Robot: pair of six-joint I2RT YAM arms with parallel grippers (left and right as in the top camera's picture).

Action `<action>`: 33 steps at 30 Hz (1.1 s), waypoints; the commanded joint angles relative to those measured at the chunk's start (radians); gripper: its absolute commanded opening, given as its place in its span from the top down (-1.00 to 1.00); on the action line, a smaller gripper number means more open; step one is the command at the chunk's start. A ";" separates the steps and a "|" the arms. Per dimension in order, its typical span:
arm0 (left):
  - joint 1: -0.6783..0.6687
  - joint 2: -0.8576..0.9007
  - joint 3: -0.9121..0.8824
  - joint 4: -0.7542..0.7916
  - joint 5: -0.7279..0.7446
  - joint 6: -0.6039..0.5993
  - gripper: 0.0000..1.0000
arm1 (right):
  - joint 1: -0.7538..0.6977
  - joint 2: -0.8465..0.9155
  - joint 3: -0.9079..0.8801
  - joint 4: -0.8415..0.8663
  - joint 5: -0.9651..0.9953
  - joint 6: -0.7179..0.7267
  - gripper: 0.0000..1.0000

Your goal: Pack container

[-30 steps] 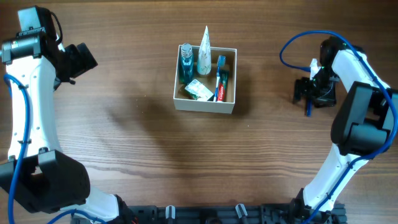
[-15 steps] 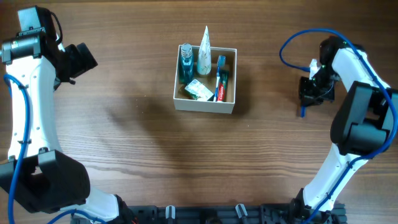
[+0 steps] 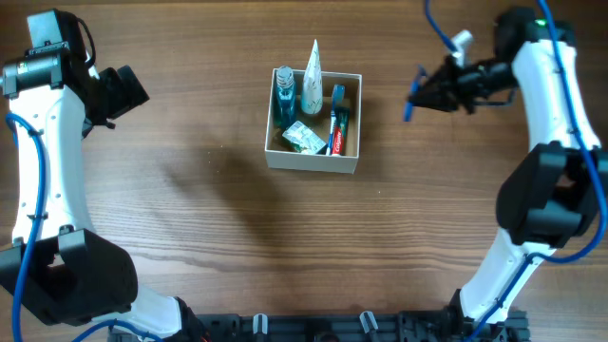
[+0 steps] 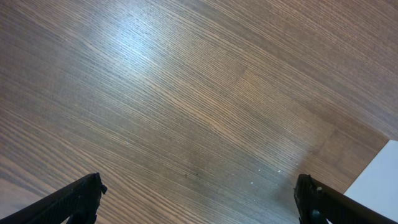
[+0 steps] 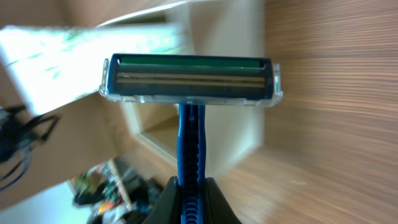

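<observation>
The container (image 3: 313, 160), a square white-walled box, stands at the table's middle back. It holds a blue bottle (image 3: 284, 101), a white cone-shaped tube (image 3: 313, 68), a toothbrush (image 3: 337, 103), a red toothpaste tube (image 3: 335, 136) and a green-white packet (image 3: 303, 139). My right gripper (image 3: 425, 93) hangs to the right of the box, shut on the handle of a blue razor (image 3: 409, 101). In the right wrist view the razor (image 5: 189, 79) stands upright out of the gripper (image 5: 189, 194), head upward. My left gripper (image 3: 139, 94) is far left, open and empty; its view shows the gripper (image 4: 199, 200) over bare wood.
The table (image 3: 218, 218) is dark wood. A blue cable (image 3: 432, 28) loops off the right arm near the top edge. A white edge (image 4: 380, 180) shows at the lower right of the left wrist view.
My right gripper shut on the razor at the table's right side, then lifted it and swung it back and left towards the box. The left arm stayed put.
</observation>
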 commanded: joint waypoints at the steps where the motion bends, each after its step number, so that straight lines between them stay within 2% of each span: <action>1: 0.003 0.003 0.007 0.000 -0.003 -0.005 -0.99 | 0.124 -0.049 0.022 0.052 -0.145 0.158 0.91; 6: 0.003 0.003 0.008 0.000 -0.003 -0.005 -0.99 | 0.244 -0.049 0.018 0.130 -0.026 0.274 0.83; 7: 0.003 0.003 0.007 0.000 -0.003 -0.005 -0.99 | 0.263 -0.049 0.018 0.129 0.014 0.302 0.70; 8: 0.003 0.003 0.008 0.000 -0.003 -0.005 -1.00 | 0.277 -0.049 0.018 0.129 0.053 0.327 0.35; 10: 0.003 0.003 0.008 0.000 -0.003 -0.005 -1.00 | 0.291 -0.049 0.018 0.130 0.105 0.362 -0.17; 12: 0.003 0.003 0.008 0.000 -0.003 -0.005 -1.00 | 0.293 -0.049 0.018 0.130 0.143 0.372 -0.45; 14: 0.003 0.003 0.008 0.000 -0.003 -0.005 -0.99 | 0.286 -0.049 0.018 0.129 0.178 0.372 -0.64; 17: 0.003 0.003 0.008 0.000 -0.003 -0.005 -0.99 | 0.268 -0.049 0.019 0.118 0.234 0.367 -0.81; 23: 0.003 0.003 0.008 0.000 -0.003 -0.005 -0.99 | 0.176 -0.107 0.052 -0.030 0.400 0.362 -0.83; 26: 0.003 0.003 0.008 0.000 -0.003 -0.005 -1.00 | 0.142 -0.199 0.069 -0.067 0.509 0.364 -0.89; 28: 0.003 0.003 0.007 0.000 -0.003 -0.005 -1.00 | 0.128 -0.284 0.069 -0.073 0.568 0.365 -1.00; 33: 0.003 0.003 0.008 0.000 -0.003 -0.005 -0.99 | 0.124 -0.479 0.069 -0.098 0.683 0.432 -0.99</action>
